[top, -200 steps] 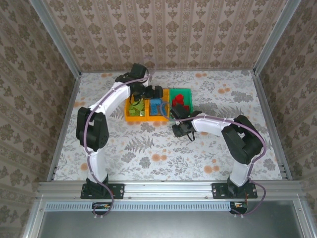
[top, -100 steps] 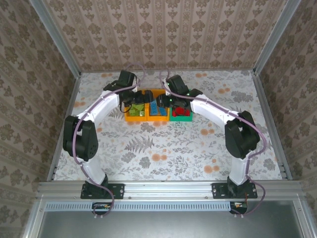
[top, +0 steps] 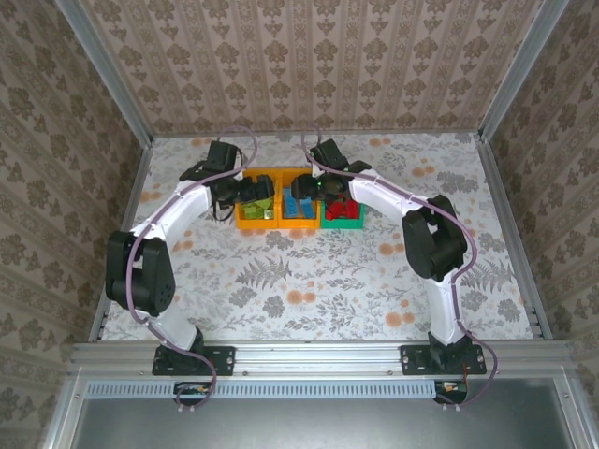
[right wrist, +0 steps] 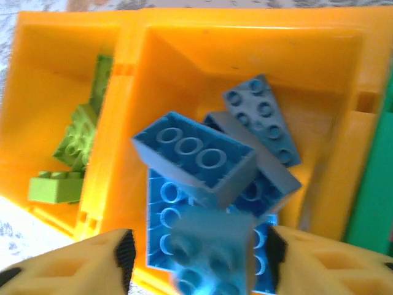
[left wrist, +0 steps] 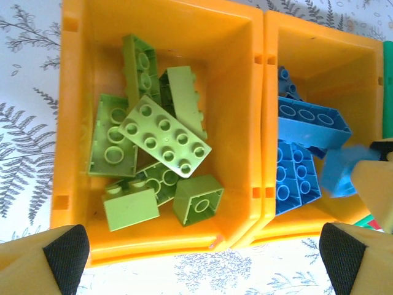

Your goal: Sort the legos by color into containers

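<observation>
Currently right gripper (right wrist: 199,255) is hovering spread over middle bin (right wrist: 245,27), blue brick (right wrist: 212,236) loose between its jaws. Left gripper (left wrist: 202,251) is hovering spread wide over lime bricks (left wrist: 163,138).

left tool (left wrist: 202,252) spread wide, right tool (right wrist: 199,255) parted

We see an orange container (right wrist: 245,24) across most of the frame, holding a heap of blue legos (right wrist: 196,157), one lying tilted on top; at the bottom centre a blurred blue lego (right wrist: 212,243) sits between the black pads (right wrist: 125,258) of the right gripper (right wrist: 199,264), whose jaws stand wider than it, with a gap on each side; at left a second orange container (right wrist: 37,92) holds lime green legos (right wrist: 77,138); a green container (right wrist: 368,203) runs down the right edge.
</observation>
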